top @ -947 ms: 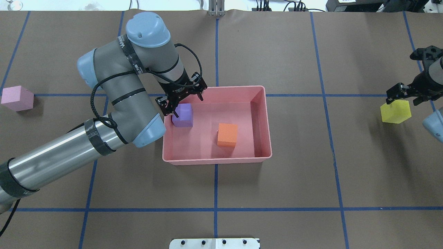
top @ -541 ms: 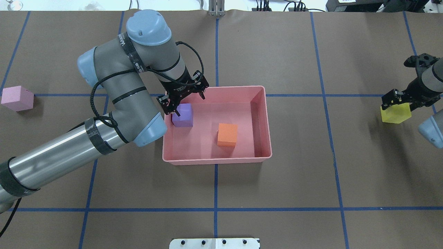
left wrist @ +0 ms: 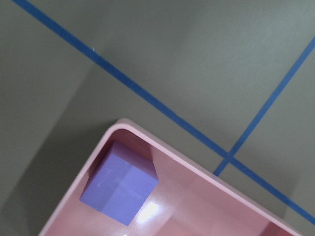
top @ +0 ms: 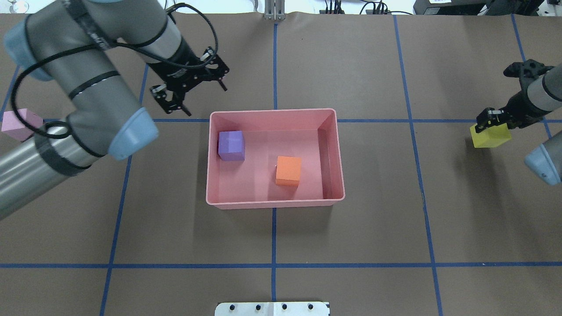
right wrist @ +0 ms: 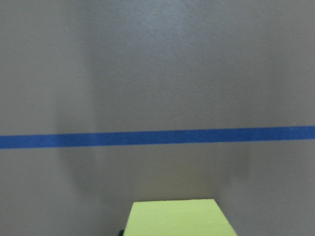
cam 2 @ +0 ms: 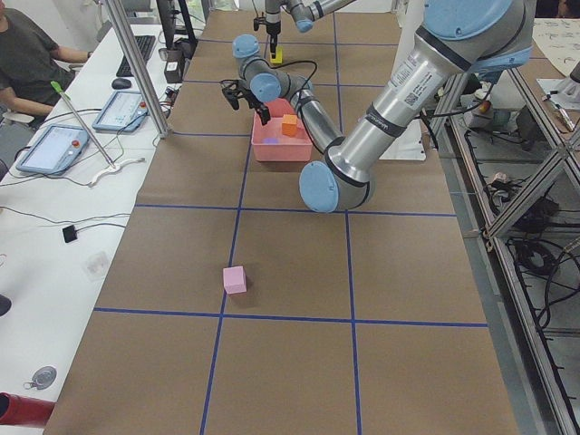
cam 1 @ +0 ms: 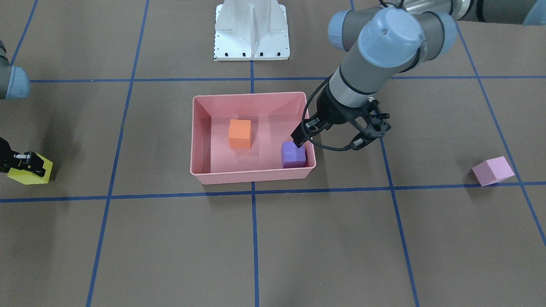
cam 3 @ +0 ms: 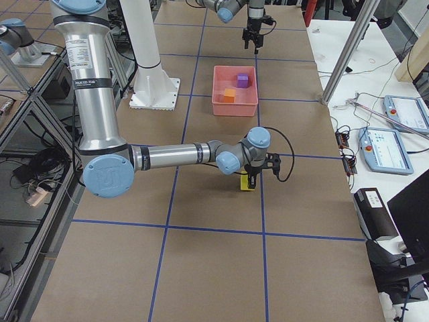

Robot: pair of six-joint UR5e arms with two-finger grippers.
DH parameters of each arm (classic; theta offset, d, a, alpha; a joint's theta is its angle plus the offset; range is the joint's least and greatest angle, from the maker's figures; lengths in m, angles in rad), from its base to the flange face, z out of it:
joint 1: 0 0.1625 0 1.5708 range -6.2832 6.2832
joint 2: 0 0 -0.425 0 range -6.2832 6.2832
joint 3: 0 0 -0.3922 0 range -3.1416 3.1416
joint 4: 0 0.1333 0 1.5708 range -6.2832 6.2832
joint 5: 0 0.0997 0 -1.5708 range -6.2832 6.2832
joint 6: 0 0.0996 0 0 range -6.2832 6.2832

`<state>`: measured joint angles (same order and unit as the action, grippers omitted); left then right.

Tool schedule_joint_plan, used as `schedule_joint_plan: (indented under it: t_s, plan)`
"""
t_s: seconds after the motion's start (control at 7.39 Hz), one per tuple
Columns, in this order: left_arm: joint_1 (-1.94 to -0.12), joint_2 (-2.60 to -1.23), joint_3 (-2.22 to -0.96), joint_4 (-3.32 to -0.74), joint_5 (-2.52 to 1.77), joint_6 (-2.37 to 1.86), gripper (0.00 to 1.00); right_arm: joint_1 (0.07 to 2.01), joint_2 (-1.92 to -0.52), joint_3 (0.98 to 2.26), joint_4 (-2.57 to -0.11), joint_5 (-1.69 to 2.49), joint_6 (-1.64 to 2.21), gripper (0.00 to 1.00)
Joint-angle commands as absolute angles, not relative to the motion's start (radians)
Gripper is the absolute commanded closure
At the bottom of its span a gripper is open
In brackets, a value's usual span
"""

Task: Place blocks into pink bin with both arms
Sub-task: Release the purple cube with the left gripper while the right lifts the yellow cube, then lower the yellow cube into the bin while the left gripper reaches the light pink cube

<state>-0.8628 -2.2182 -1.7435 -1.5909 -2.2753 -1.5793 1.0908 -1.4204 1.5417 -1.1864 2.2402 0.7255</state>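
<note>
The pink bin [top: 274, 204] stands mid-table and holds the purple cube [top: 231, 145] in its far left corner and the orange cube [top: 288, 171] near its middle. My left gripper [top: 189, 94] is open and empty, raised beyond the bin's far left corner. The left wrist view looks down on the purple cube [left wrist: 119, 189]. The pale pink-lilac cube [top: 13, 124] lies at the table's far left, partly behind my left arm. My right gripper [top: 494, 118] is shut on the yellow cube [top: 489, 135] at the far right, seemingly just above the table. The yellow cube [right wrist: 177, 219] shows at the right wrist view's bottom edge.
The white pedestal base [top: 272, 308] sits at the near edge in the middle. Blue tape lines [top: 274, 265] grid the brown table. In the exterior left view a side desk with tablets [cam 2: 54, 145] and a seated person lie beyond the table's far side.
My left gripper has risen and drawn back to the far left, out of the bin, leaving the purple cube there. My right gripper has closed on the yellow cube and carried it slightly left.
</note>
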Motion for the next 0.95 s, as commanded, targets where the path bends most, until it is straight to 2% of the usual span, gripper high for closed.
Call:
schedule_joint_plan:
  t_s: [0.0,0.14,0.41,0.54,0.81]
  plan:
    - [-0.926,-1.827,-2.027,-1.586,-2.304,-1.186,0.01,1.069,-1.205,1.769,-1.547,2.249,0.920,1.00]
    - [-0.978,-1.740,-2.042,-1.591,-2.306,-1.060,0.01,1.005,-1.089,1.837,-1.697,2.232,1.011,1.00]
    - [-1.090,-1.593,-2.030,-1.594,-2.309,-0.749,0.01,0.774,-0.903,1.841,-1.710,2.110,1.370,1.00]
    - [-1.167,-1.539,-1.987,-1.594,-2.309,-0.562,0.01,0.661,-0.844,1.835,-1.709,2.026,1.491,1.00]
    - [-1.259,-1.537,-1.835,-1.597,-2.303,-0.370,0.01,0.511,-0.781,1.754,-1.624,1.890,1.616,1.00]
